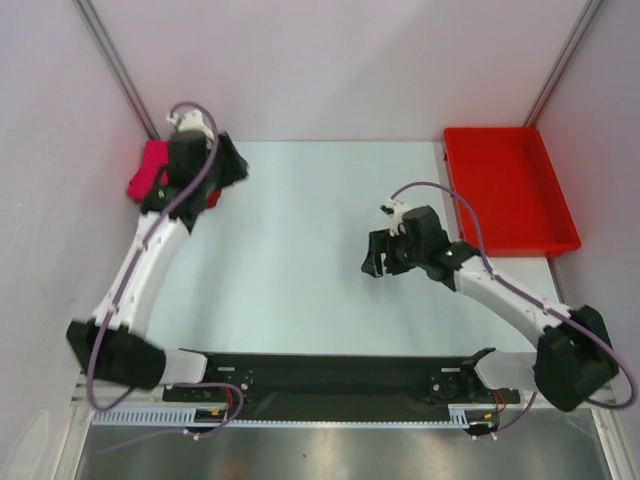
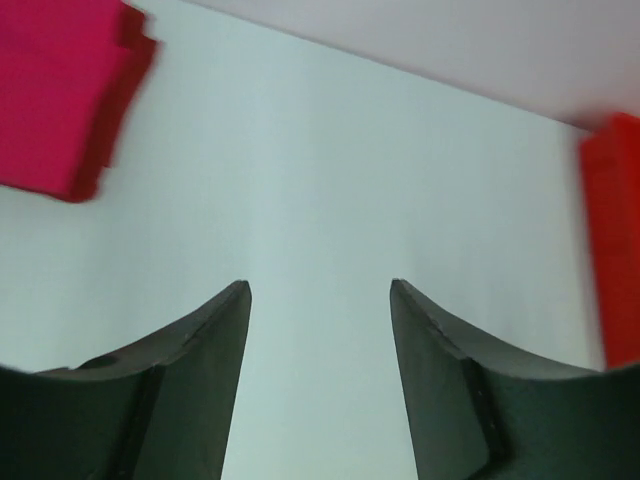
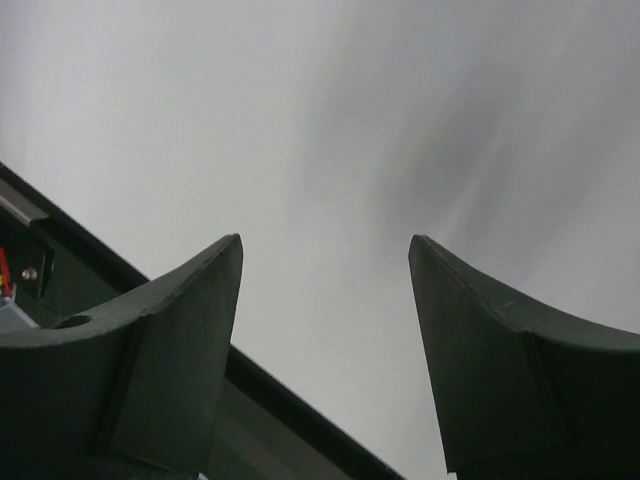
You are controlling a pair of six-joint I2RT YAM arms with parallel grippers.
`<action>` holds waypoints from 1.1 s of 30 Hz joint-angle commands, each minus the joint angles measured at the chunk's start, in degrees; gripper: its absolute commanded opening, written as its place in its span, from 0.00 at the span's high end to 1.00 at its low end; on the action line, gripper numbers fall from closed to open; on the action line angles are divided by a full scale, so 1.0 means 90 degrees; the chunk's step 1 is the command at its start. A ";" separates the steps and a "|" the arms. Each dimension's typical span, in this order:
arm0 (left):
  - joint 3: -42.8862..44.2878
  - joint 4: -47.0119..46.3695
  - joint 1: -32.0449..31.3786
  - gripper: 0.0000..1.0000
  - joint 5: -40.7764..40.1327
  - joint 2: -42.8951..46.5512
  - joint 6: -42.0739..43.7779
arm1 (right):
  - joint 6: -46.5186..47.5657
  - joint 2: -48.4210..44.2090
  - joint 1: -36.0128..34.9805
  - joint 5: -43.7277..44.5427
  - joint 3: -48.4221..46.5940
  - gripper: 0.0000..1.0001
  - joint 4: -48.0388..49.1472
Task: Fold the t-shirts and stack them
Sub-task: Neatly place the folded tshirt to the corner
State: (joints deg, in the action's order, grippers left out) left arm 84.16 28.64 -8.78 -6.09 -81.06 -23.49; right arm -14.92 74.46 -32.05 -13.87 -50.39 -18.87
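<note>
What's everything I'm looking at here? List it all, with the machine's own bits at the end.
pink t-shirt: one, bright magenta, folded, far left corner of the table
red t-shirt: one, darker crimson, seemingly under the pink one, only its edges showing
tray: one, bright red, far right of the table
table: one, pale, under everything
bar: one, black, along the near edge, where the arms are bolted on
left arm: one, white and black, stretched to the shirts
right arm: one, white and black, over the table's right half
left gripper: one, dark, open, holding nothing
right gripper: one, dark, open, holding nothing
</note>
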 commanded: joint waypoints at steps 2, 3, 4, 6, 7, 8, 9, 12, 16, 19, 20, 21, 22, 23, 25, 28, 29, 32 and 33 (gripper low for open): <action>-0.2871 -0.0719 -0.1045 0.34 0.0848 0.2005 -0.1128 | -0.1037 -0.1337 0.0124 0.0386 0.1095 0.26 0.1226; -0.3930 -0.1253 -0.1298 0.31 0.1094 0.2391 -0.1401 | -0.1251 -0.1571 0.0134 0.0514 0.1484 0.26 0.1305; -0.4395 -0.1452 -0.1397 0.26 0.1251 0.2859 -0.1926 | -0.1369 -0.2086 0.0143 0.0661 0.1710 0.25 0.1374; -0.5461 -0.1863 -0.1807 0.21 0.1234 0.4148 -0.2185 | -0.1799 -0.2635 0.0143 0.1052 0.2364 0.00 0.1559; -0.5716 -0.1903 -0.1934 0.17 0.1175 0.4530 -0.2234 | -0.1877 -0.2986 0.0134 0.1062 0.2628 0.00 0.1724; -0.5921 -0.1807 -0.2032 0.17 0.1126 0.4882 -0.2225 | -0.2013 -0.3541 0.0134 0.1033 0.2862 0.00 0.1890; -0.6204 -0.1680 -0.2033 0.16 0.1097 0.5591 -0.2186 | -0.2237 -0.3846 0.0134 0.1081 0.3097 0.00 0.1882; -0.6567 -0.1125 -0.2023 0.12 0.1125 0.6687 -0.2000 | -0.2502 -0.4879 0.0134 0.0945 0.3937 0.00 0.1873; -0.7113 -0.0771 -0.2033 0.11 0.1749 0.7908 -0.2368 | -0.3057 -0.6209 0.0075 0.1138 0.4612 0.00 0.1220; -0.7680 -0.0821 -0.2140 0.11 0.1947 0.8991 -0.3121 | -0.3351 -0.7411 0.0046 0.1423 0.4847 0.00 0.0341; -0.7778 -0.0636 -0.2150 0.11 0.1956 0.9403 -0.3258 | -0.3526 -0.7665 0.0056 0.1453 0.4905 0.00 -0.0009; -0.8030 -0.0672 -0.2160 0.11 0.2033 0.9697 -0.3356 | -0.3586 -0.7919 0.0046 0.1482 0.4925 0.00 -0.0177; -0.8091 -0.0721 -0.2150 0.11 0.2188 0.9922 -0.3589 | -0.3635 -0.8028 0.0046 0.1511 0.4916 0.00 -0.0275; -0.8053 -0.0654 -0.2160 0.11 0.2296 0.9673 -0.3592 | -0.3742 -0.7903 0.0036 0.1531 0.4896 0.00 -0.0334; -0.8111 -0.0770 -0.2160 0.11 0.2531 0.9583 -0.3582 | -0.3831 -0.7678 -0.0012 0.1686 0.4886 0.00 -0.0354; -0.8442 -0.0956 -0.2160 0.11 0.2668 0.9914 -0.3805 | -0.3928 -0.7745 -0.0100 0.1882 0.4993 0.00 -0.0344; -0.8501 -0.1111 -0.2160 0.11 0.2862 0.9827 -0.3816 | -0.3986 -0.7823 -0.0149 0.1873 0.5052 0.00 -0.0306; -0.8930 -0.1317 -0.2160 0.11 0.3059 0.9914 -0.4206 | -0.4396 -0.7824 -0.0149 0.1834 0.5325 0.00 -0.0198; -0.9038 -0.1433 -0.2150 0.11 0.3185 0.9837 -0.4275 | -0.4552 -0.7746 -0.0149 0.1863 0.5364 0.00 -0.0227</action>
State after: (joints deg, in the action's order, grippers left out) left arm 6.07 19.51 -27.90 17.93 -0.47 -57.71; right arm -50.92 4.45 -32.95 0.36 -6.11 -17.87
